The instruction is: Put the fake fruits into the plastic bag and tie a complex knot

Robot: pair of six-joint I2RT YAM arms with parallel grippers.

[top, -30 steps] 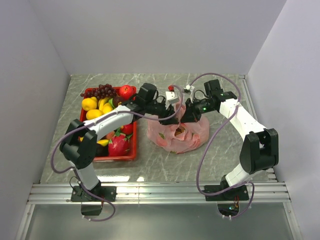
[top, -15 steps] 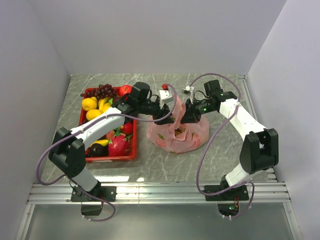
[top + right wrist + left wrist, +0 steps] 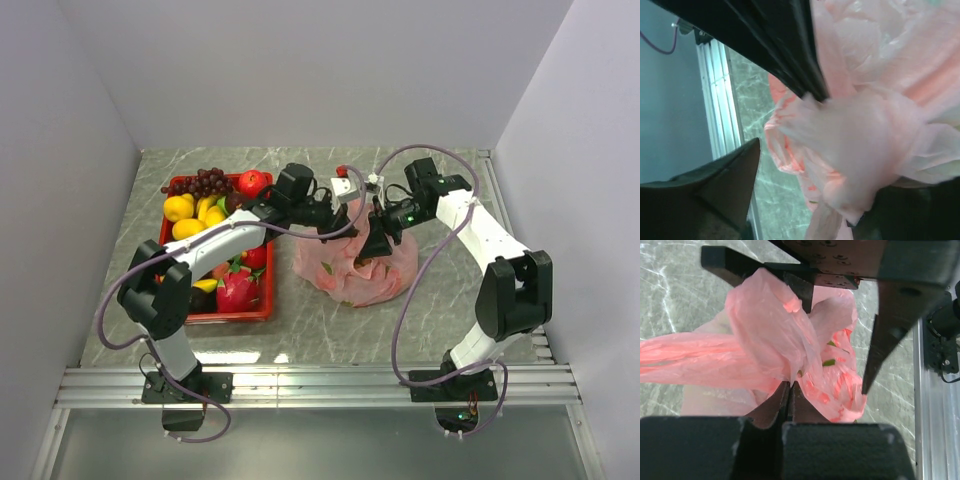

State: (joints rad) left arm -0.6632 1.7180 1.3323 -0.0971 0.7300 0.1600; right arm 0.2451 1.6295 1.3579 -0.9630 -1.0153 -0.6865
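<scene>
The pink plastic bag lies mid-table with fake fruits showing through its film. My left gripper is over the bag's top and its jaws are shut on a pinch of the pink film. Above that pinch the knot stands as a loose gathered bunch. My right gripper is open, its fingers spread either side of the bunch without pinching it. More fake fruits fill the red tray.
The red tray sits left of the bag with grapes, a red apple, lemons and a dragon fruit. Grey walls close in left, right and back. A metal rail runs along the near edge.
My left gripper has shut on the bag's film after swinging left and back. My right gripper has opened and let go of the film.
</scene>
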